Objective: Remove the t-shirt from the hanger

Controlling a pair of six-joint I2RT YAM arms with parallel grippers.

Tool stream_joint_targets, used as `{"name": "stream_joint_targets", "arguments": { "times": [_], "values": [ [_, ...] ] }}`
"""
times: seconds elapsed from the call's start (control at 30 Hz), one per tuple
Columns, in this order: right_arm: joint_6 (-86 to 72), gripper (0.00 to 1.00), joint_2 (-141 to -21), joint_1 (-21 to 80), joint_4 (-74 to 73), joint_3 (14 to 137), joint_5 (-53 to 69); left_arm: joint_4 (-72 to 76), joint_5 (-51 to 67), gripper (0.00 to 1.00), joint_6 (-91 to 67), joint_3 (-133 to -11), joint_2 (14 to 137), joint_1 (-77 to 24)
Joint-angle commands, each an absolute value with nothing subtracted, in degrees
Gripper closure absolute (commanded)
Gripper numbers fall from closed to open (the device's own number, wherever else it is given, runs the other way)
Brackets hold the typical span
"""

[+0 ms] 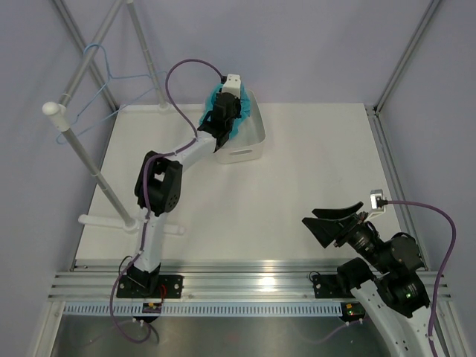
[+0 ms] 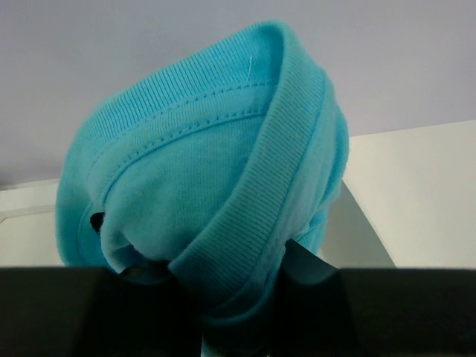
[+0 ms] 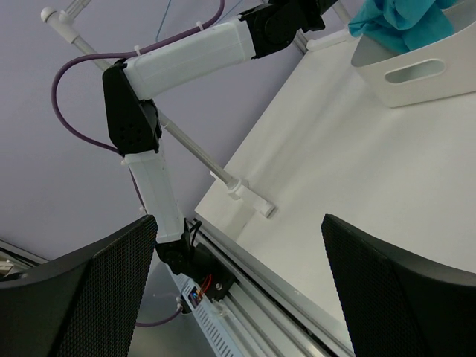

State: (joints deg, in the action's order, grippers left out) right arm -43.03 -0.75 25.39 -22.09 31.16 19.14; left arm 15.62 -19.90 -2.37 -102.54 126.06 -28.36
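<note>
The teal t-shirt [image 1: 239, 117] is bunched at the far left end of the white tub [image 1: 249, 141], off the hanger. My left gripper [image 1: 221, 119] is over the tub and shut on the fabric. In the left wrist view the t-shirt [image 2: 201, 163] fills the middle and left of the frame, its ribbed neckband pinched in the left gripper [image 2: 230, 279] between the dark fingers [image 2: 309, 268]. The light-blue wire hanger [image 1: 111, 77] hangs bare on the rack at the far left. My right gripper [image 1: 335, 223] is open and empty near the front right. Its view shows the t-shirt [image 3: 401, 18] heaped above the tub's rim [image 3: 416, 74].
The grey-white rack poles [image 1: 89, 160] stand along the table's left side, with a foot [image 1: 104, 221] on the table. More poles rise at the far left [image 1: 145, 52]. The left arm [image 3: 186, 56] reaches across toward the tub. A metal rail [image 1: 245, 286] runs along the near edge.
</note>
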Motion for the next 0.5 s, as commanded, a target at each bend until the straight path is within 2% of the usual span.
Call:
{"name": "stream_joint_targets", "arguments": {
  "times": [0.0, 0.13, 0.17, 0.23, 0.33, 0.4, 0.43, 0.47],
  "values": [
    [-41.40, 0.00, 0.18, 25.66, -20.21, 32.17, 20.39, 19.07, -19.78, 0.87, -1.75, -107.75, 127.18, -28.39],
    [-41.04, 0.01, 0.88, 25.75, -21.09, 32.17, 19.07, 15.05, -17.58, 0.83, -3.69, -112.84, 129.98, -28.39],
    [-40.96, 0.00, 1.05, 25.75, -21.35, 31.99, 19.16, 13.03, -16.88, 0.78, -3.87, -114.16, 131.56, -28.48],
    [-40.78, 0.00, 1.49, 25.66, -21.71, 32.08, 19.34, 12.22, -17.05, 0.57, -3.87, -115.66, 132.36, -28.74],
    [-39.99, 0.01, 2.02, 25.66, -23.11, 32.78, 18.55, 12.83, -18.37, 0.54, -3.34, -114.09, 131.66, -29.00],
    [-39.64, 0.00, 2.46, 25.75, -23.47, 33.31, 18.11, 13.01, -19.07, 0.47, -3.25, -112.95, 130.61, -29.00],
    [-39.55, 0.00, 2.90, 25.66, -23.73, 33.31, 18.02, 12.75, -20.12, 0.36, -3.25, -112.68, 130.34, -29.00],
    [-39.64, 0.01, 3.16, 25.66, -23.82, 33.40, 18.02, 12.48, -20.56, 0.29, -3.51, -112.59, 129.65, -29.00]
  ]
}}
